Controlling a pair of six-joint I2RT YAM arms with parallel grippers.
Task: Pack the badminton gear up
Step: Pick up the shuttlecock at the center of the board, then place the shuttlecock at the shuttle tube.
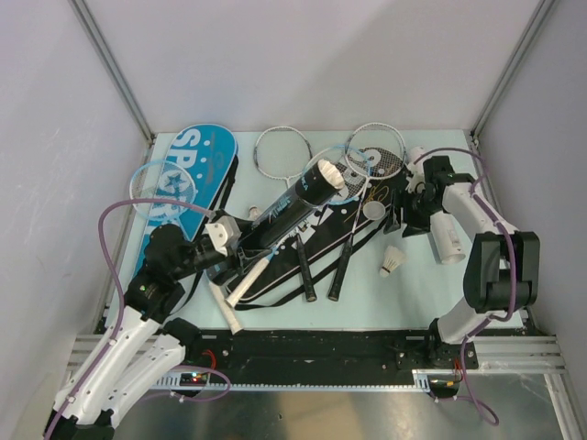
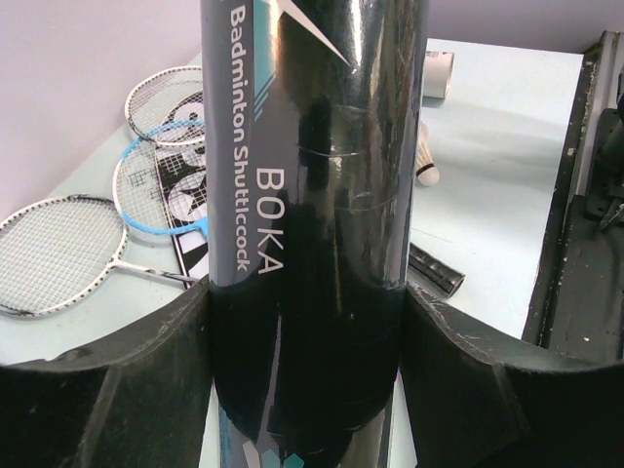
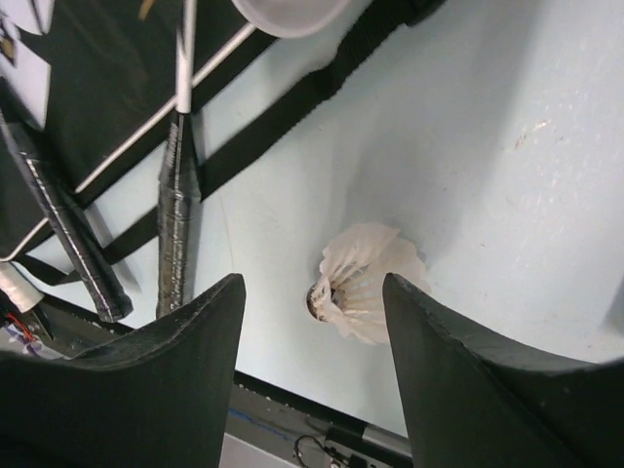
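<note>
Left claw (image 2: 307,336) clamped on black shuttle tube (image 2: 312,146), slanting over black bag (image 1: 319,246), middle of desk (image 1: 422,293); glossy, stiff, light, likely slippery, so hold mid-body | right claw (image 3: 312,288) apart above shuttlecock (image 3: 366,292) toward near-right corner; featherlight, fragile, take the cork | hidden: tube's base cut off, bag mostly under rackets (image 1: 339,270)

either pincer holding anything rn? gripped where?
Left pincer is shut on the black shuttle tube, near its bottom end. Right pincer is open and holds nothing; a shuttlecock lies loose below it.
</note>
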